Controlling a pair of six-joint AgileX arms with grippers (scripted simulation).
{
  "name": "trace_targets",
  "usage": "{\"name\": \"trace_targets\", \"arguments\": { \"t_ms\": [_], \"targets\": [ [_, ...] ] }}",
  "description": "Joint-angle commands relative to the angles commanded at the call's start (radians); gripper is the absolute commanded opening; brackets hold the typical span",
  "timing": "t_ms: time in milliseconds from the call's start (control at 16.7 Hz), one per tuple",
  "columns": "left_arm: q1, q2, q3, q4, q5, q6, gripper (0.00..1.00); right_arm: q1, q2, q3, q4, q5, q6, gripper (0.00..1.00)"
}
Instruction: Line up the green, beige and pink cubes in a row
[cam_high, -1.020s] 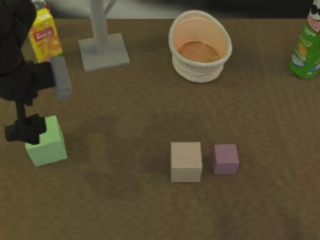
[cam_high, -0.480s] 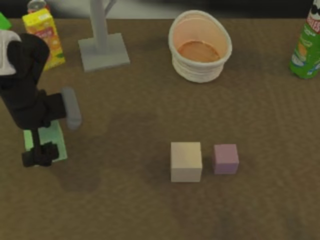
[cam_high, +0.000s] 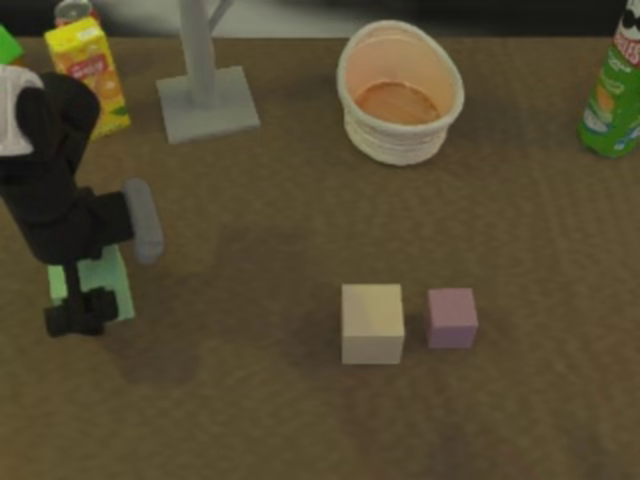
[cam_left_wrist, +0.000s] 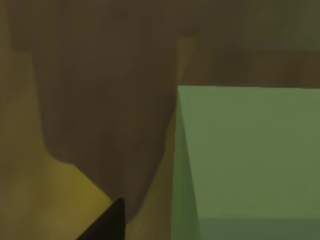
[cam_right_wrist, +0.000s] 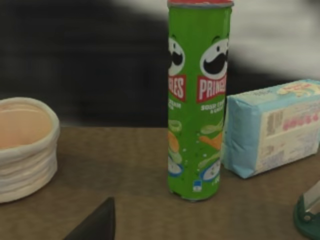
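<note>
We work at a brown woven-textured table (cam_high: 300, 420) with a dark background beyond its far edge. Far right stands a green Pringles can (cam_right_wrist: 199, 100), its label readable, beside a pale blue packet (cam_right_wrist: 272, 127). A cream basket (cam_high: 400, 92) sits far centre, a grey stand (cam_high: 207, 98) and a yellow juice carton (cam_high: 88, 72) far left. Our left gripper (cam_high: 75, 312) is down over the green cube (cam_high: 118, 285) at the left edge; we cannot tell how far its fingers are open. The beige cube (cam_high: 372, 322) and pink cube (cam_high: 451, 317) sit just apart, mid-table. Our right arm is out of the top view.
</note>
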Motion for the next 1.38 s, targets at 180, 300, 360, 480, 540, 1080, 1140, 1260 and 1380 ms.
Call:
{"name": "trace_targets", "arguments": {
  "t_ms": [180, 300, 360, 480, 540, 1080, 1140, 1260, 1380],
  "targets": [
    [0.0, 0.0, 0.0, 0.0, 0.0, 0.0, 0.55, 0.0, 0.0, 0.0, 0.0, 0.0, 0.0, 1.0],
    [0.0, 0.0, 0.0, 0.0, 0.0, 0.0, 0.4, 0.0, 0.0, 0.0, 0.0, 0.0, 0.0, 1.0],
    [0.0, 0.0, 0.0, 0.0, 0.0, 0.0, 0.32, 0.0, 0.0, 0.0, 0.0, 0.0, 0.0, 1.0],
    [0.0, 0.0, 0.0, 0.0, 0.0, 0.0, 0.17, 0.0, 0.0, 0.0, 0.0, 0.0, 0.0, 1.0],
    [0.0, 0.0, 0.0, 0.0, 0.0, 0.0, 0.1, 0.0, 0.0, 0.0, 0.0, 0.0, 0.0, 1.0],
    [0.0, 0.0, 0.0, 0.0, 0.0, 0.0, 0.0, 0.0, 0.0, 0.0, 0.0, 0.0, 0.0, 1.0],
    [0.0, -0.014, 0.0, -0.013, 0.003, -0.005, 0.0, 0.0, 0.0, 0.0, 0.0, 0.0, 0.0, 1.0],
    [0.001, -0.019, 0.014, -0.03, 0.003, -0.004, 0.0, 0.0, 0.0, 0.0, 0.0, 0.0, 0.0, 1.0],
    [0.006, -0.039, 0.049, -0.087, 0.003, -0.004, 0.0, 0.0, 0.0, 0.0, 0.0, 0.0, 0.0, 1.0]
  ]
}}
